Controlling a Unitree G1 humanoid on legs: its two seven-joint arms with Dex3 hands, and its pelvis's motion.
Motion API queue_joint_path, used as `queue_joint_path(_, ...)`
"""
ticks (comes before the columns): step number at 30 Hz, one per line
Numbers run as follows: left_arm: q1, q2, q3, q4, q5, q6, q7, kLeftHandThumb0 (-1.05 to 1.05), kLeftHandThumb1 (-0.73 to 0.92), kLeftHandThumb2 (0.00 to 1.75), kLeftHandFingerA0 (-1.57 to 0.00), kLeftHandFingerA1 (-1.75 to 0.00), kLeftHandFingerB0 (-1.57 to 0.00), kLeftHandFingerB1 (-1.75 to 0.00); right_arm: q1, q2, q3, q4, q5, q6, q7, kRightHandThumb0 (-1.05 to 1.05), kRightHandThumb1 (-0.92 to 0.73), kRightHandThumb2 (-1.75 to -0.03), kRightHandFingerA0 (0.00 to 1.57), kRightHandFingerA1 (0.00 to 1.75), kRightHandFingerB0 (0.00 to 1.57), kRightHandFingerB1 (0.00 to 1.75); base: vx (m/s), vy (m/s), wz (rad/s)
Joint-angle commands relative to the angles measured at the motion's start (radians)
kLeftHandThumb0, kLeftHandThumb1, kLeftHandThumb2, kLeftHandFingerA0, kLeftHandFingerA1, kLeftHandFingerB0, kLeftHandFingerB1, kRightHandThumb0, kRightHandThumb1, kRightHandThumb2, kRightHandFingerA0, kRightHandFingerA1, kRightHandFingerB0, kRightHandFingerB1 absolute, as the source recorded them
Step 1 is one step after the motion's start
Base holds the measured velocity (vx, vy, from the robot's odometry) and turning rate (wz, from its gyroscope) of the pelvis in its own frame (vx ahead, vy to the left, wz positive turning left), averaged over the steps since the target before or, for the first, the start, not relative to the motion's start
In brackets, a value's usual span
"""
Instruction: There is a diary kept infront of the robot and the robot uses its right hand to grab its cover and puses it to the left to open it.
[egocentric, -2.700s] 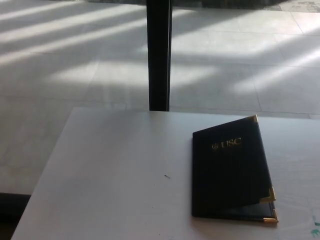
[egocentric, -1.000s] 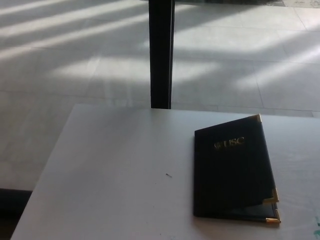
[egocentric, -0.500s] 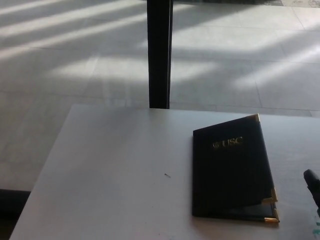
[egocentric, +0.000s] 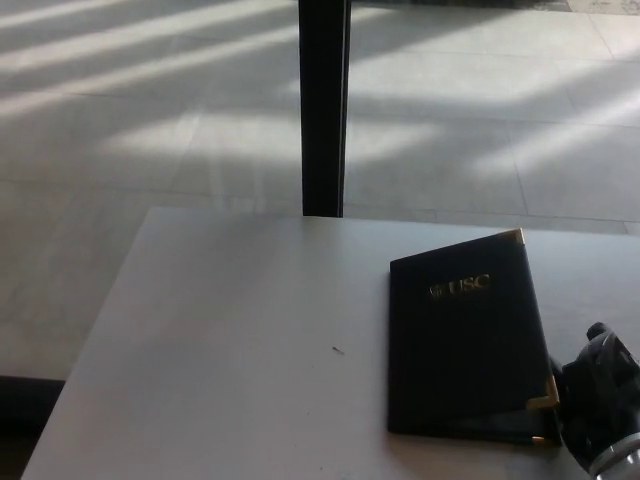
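On the right half of the pale table (egocentric: 220, 330) we find the diary (egocentric: 462, 335), a dark book with gold lettering and brass corners, lying with its spine to the left and its free edge to the right. Its cover sits slightly lifted along that right edge, with a gap showing at the near right corner, which we judge gives a ready place for fingers to slip under. Our right hand (egocentric: 598, 390) comes in at the near right, just beside that corner and seemingly touching the cover's edge there. Its fingers are bunched dark against dark, and we cannot tell whether they are spread, curled or already pinching the cover. We judge the approach from the right makes sense, since the cover must swing leftward over the spine. Our left hand is out of sight. A small speck (egocentric: 337, 350) lies on the table left of the diary, and a black post (egocentric: 323, 105) stands beyond the far edge.
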Motion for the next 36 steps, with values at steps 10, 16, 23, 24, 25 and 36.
queue_joint_path(10,0.002,0.021,-0.004,-0.005,-0.033,0.002,0.002,-1.05,0.92,1.14,-0.26,-1.75,-0.16,-1.52,0.050,0.092,0.022,-0.024,0.015,-0.036,-0.045,-0.79,-0.92,-0.82,0.18,0.41,0.12,0.37,0.00,0.000,0.00)
queue_joint_path(16,0.010,0.015,-0.015,-0.011,-0.027,-0.011,-0.003,-1.05,0.92,1.13,-0.24,-1.75,-0.13,-1.51,0.065,0.146,0.092,-0.087,0.021,-0.019,-0.071,-0.82,-0.92,-0.79,0.24,0.42,0.17,0.38,0.00,0.000,0.00)
queue_joint_path(23,0.002,0.026,-0.019,-0.004,-0.029,-0.006,0.009,-1.05,0.82,1.53,-0.42,-1.44,-0.23,-1.26,0.074,0.157,0.285,-0.166,-0.048,-0.014,-0.080,-0.81,-0.92,-0.82,0.25,0.44,0.17,0.40,0.00,0.000,0.00)
queue_joint_path(24,0.001,0.027,-0.021,-0.004,-0.028,-0.005,0.007,-1.05,0.82,1.51,-0.40,-1.41,-0.21,-1.23,0.068,0.150,0.304,-0.172,-0.053,-0.012,-0.088,-0.80,-0.92,-0.82,0.26,0.44,0.17,0.40,0.00,0.000,0.00)
queue_joint_path(25,0.000,0.028,-0.020,-0.002,-0.029,-0.004,0.007,-1.05,0.92,1.13,-0.23,-1.75,-0.16,-1.54,0.067,0.143,0.323,-0.178,-0.058,-0.015,-0.082,-0.80,-0.92,-0.82,0.24,0.44,0.16,0.40,0.00,0.000,0.00)
queue_joint_path(36,-0.002,0.032,-0.027,-0.011,-0.032,-0.003,0.013,-1.05,0.92,1.15,-0.26,-1.74,-0.17,-1.53,0.162,0.175,0.392,-0.177,0.011,-0.015,-0.132,-0.80,-0.92,-0.83,0.20,0.44,0.13,0.39,0.00,0.000,0.00)
